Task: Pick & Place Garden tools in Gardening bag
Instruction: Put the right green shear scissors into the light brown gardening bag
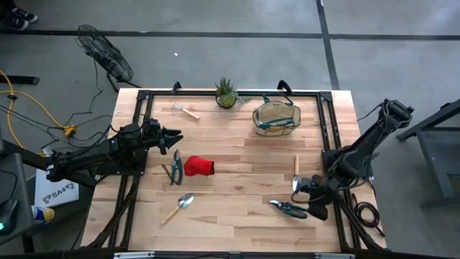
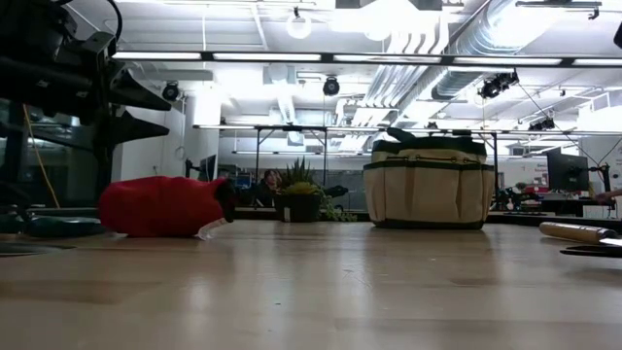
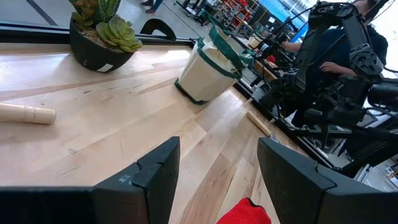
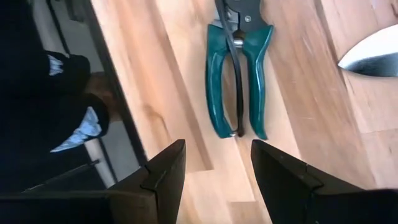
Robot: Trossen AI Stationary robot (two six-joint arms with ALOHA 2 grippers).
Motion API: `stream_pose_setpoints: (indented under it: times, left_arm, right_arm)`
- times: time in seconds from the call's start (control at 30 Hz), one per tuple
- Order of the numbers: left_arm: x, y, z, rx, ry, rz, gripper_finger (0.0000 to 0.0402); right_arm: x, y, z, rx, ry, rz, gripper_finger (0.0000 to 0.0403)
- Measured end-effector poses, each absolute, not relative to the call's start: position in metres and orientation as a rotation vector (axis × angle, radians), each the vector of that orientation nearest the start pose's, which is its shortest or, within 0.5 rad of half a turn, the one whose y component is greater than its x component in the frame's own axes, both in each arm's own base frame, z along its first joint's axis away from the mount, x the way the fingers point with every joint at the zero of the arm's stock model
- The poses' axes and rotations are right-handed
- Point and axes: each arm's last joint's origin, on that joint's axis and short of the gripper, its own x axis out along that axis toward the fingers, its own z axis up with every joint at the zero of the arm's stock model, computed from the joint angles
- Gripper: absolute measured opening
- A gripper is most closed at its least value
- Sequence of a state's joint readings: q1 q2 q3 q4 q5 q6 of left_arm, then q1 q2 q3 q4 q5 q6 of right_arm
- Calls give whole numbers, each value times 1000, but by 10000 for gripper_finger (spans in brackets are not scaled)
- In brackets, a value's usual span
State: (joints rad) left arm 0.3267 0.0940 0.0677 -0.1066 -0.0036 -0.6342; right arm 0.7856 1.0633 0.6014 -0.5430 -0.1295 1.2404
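Observation:
The tan gardening bag (image 1: pixel 277 119) stands upright at the far right of the table. A red glove (image 1: pixel 199 166) and teal-handled shears (image 1: pixel 175 167) lie left of centre, with a trowel (image 1: pixel 177 208) nearer the front. A small rake (image 1: pixel 185 109) lies at the far left. My left gripper (image 1: pixel 176 137) hovers open just beyond the glove (image 3: pixel 245 213). My right gripper (image 1: pixel 305 194) is open and tilted down over the handle ends of a second pair of shears (image 4: pixel 239 74), clear of them. A second trowel (image 1: pixel 295 173) lies beside it.
A spiky potted plant (image 1: pixel 226 93) stands at the far edge, left of the bag. A black frame rail (image 1: pixel 327 137) runs along the table's sides. Bare wood lies between the glove and the right-hand tools. A person sits beyond the table's front side.

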Motion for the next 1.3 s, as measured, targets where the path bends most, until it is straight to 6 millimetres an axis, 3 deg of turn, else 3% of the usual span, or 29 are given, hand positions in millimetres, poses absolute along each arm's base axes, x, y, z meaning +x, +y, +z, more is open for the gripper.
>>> stream_pose_setpoints:
  times: [0.23,0.57,0.93,1.3]
  left_arm:
    - [94,32,169,-649,23,361,212]
    - [94,32,169,-649,23,361,212]
    - [94,32,169,-649,23,361,212]
    - [94,32,169,-649,23,361,212]
  right_arm:
    - [139,146,183,686,1348,85,175]
    - [137,174,163,571,1358,180,175]
    - [139,182,147,516,1338,119,173]
    - [144,188,137,518,1319,113,145]
